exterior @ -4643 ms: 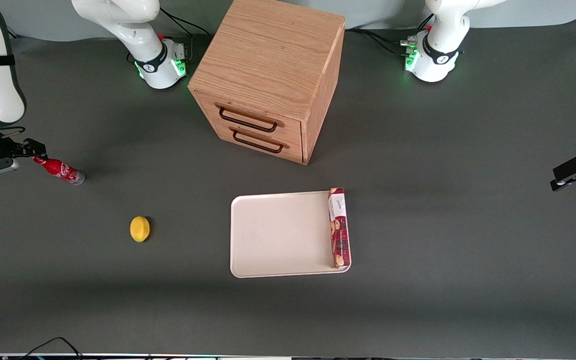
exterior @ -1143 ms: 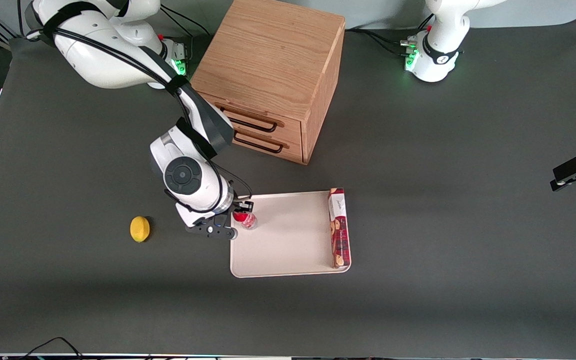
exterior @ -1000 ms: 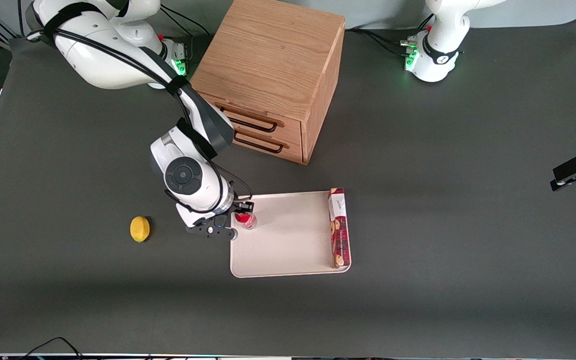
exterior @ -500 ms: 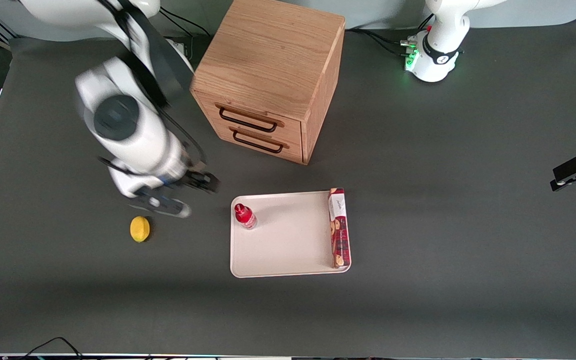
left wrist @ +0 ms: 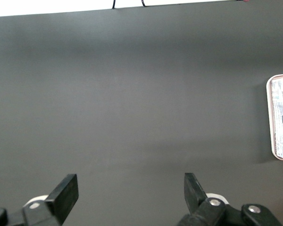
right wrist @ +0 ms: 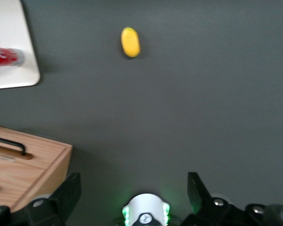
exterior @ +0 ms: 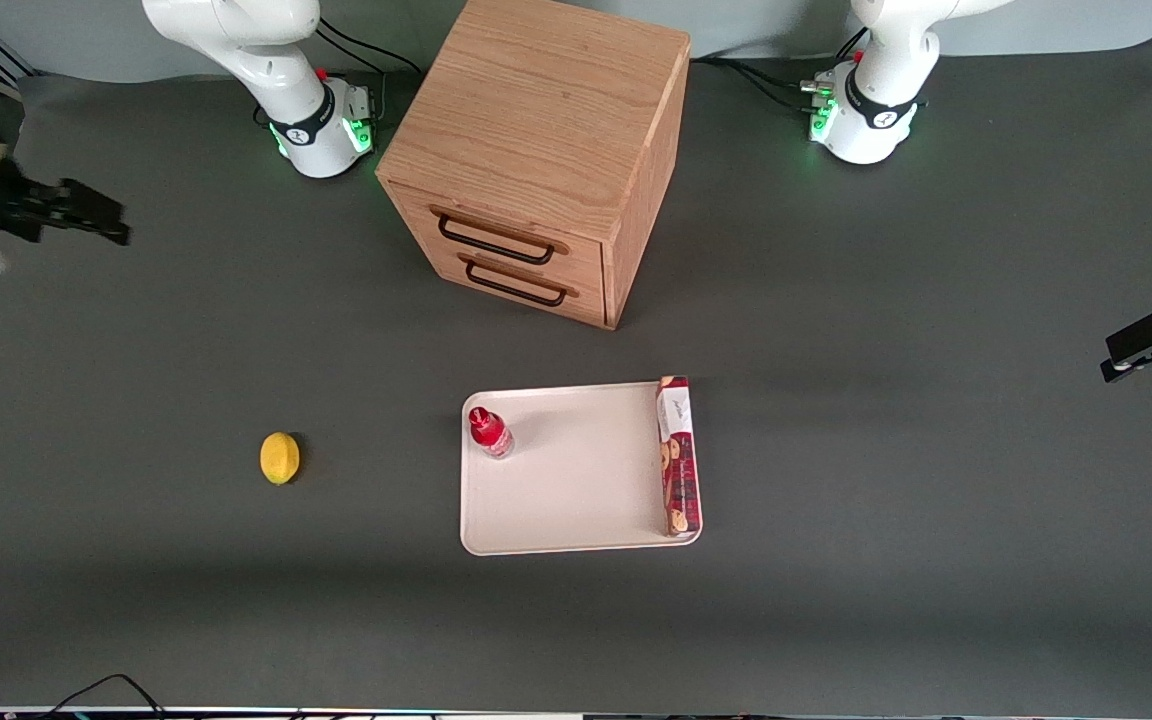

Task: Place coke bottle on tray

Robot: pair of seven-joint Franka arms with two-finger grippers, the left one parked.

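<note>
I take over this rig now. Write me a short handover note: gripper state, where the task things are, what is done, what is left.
Gripper: open and empty, raised at the working arm's end of the table, far from the tray.
Coke bottle: upright on the tray, in the corner nearest the lemon and the drawer cabinet.
Biscuit box: lies along the tray's edge toward the parked arm's end.
Done: bottle is on the tray and released.
Left: nothing apparent for this task; perhaps only parking the arm.
</note>
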